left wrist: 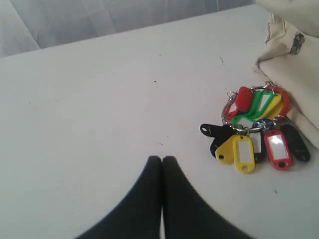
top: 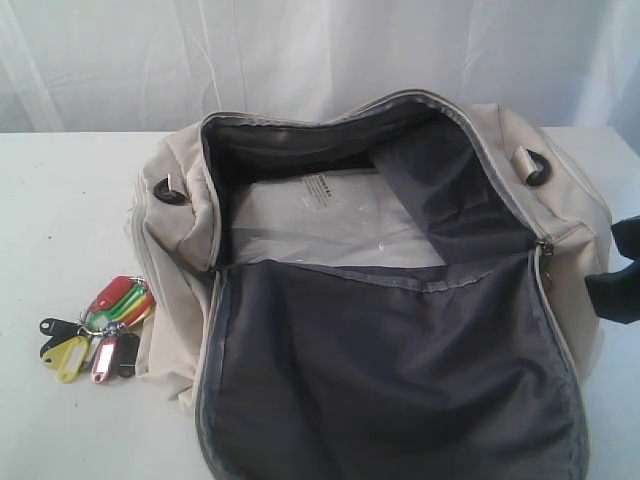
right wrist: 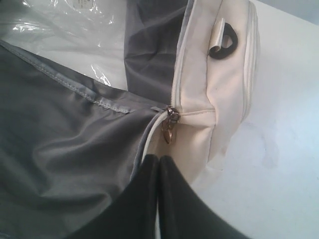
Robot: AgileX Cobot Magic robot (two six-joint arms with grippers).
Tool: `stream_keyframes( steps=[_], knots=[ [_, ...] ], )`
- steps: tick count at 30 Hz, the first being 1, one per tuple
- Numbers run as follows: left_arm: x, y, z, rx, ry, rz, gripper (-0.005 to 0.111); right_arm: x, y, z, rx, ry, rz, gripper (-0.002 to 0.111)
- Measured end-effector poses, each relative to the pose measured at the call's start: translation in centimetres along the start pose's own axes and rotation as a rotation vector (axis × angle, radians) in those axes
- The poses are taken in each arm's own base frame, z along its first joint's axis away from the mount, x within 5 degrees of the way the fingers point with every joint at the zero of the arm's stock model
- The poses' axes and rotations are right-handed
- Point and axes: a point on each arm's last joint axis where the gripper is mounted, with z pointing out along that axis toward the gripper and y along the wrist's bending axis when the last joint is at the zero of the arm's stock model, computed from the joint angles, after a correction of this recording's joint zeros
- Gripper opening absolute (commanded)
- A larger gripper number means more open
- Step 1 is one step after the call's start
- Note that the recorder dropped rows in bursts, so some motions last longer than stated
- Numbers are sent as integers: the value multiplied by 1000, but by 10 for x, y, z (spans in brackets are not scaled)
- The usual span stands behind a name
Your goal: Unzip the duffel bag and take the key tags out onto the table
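The cream duffel bag (top: 390,290) lies unzipped on the white table (top: 60,200), its dark grey lined flap (top: 400,380) folded toward the front. Clear plastic packaging (top: 320,220) shows inside. The key tags (top: 98,328) lie on the table beside the bag's left end, also seen as coloured key tags (left wrist: 256,129) in the left wrist view. My left gripper (left wrist: 162,159) is shut and empty above bare table, short of the tags. My right gripper (right wrist: 159,158) is shut with nothing in it, just below the zip pull (right wrist: 168,132) at the bag's right end (right wrist: 224,89). The right gripper (top: 620,270) shows at the exterior view's right edge.
A white curtain (top: 300,50) hangs behind the table. Black strap rings (top: 170,192) sit on the bag's two ends. Bare table surface (right wrist: 279,149) lies to the right of the bag.
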Motion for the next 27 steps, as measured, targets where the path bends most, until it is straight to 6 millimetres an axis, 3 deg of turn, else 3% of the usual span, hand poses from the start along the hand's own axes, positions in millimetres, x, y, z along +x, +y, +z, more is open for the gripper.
stream_keyframes(
  steps=[11,18,27],
  knots=[
    [2,0,0,2,21,0,0,0,0,0,0,0,0,0],
    [1,-6,0,61,14,-166,0,0,0,0,0,0,0,0],
    [1,-7,0,71,13,-196,0,0,0,0,0,0,0,0]
  ],
)
